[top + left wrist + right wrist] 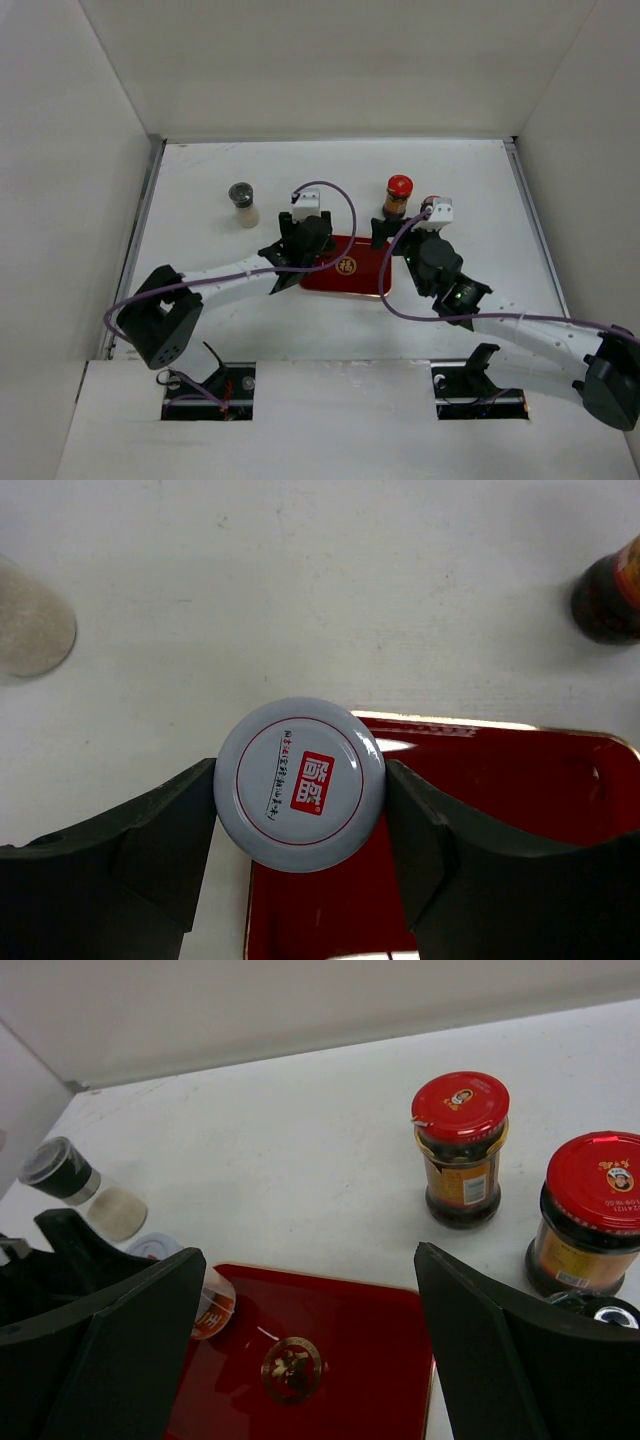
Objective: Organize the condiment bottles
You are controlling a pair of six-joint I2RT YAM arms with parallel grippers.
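My left gripper (pixel 303 243) (pixel 300 810) is shut on a pale bottle with a grey cap (pixel 300 784), holding it upright at the far left corner of the flat red tray (pixel 352 278); that bottle (pixel 203 1298) also shows in the right wrist view. My right gripper (pixel 402 240) (pixel 305 1260) is open and empty above the tray's (pixel 375 1310) right part. Two amber bottles with red caps (pixel 461 1147) (pixel 594 1210) stand on the table just beyond the tray; one (pixel 398 195) is plain from above. A pale bottle with a black cap (pixel 242 204) (pixel 78 1188) stands to the far left.
White walls enclose the table on three sides. A metal rail (pixel 140 235) runs along the left edge. Purple cables (pixel 335 190) loop over both wrists. The amber bottle (pixel 610 590) and the black-capped bottle's body (pixel 30 630) flank the left gripper.
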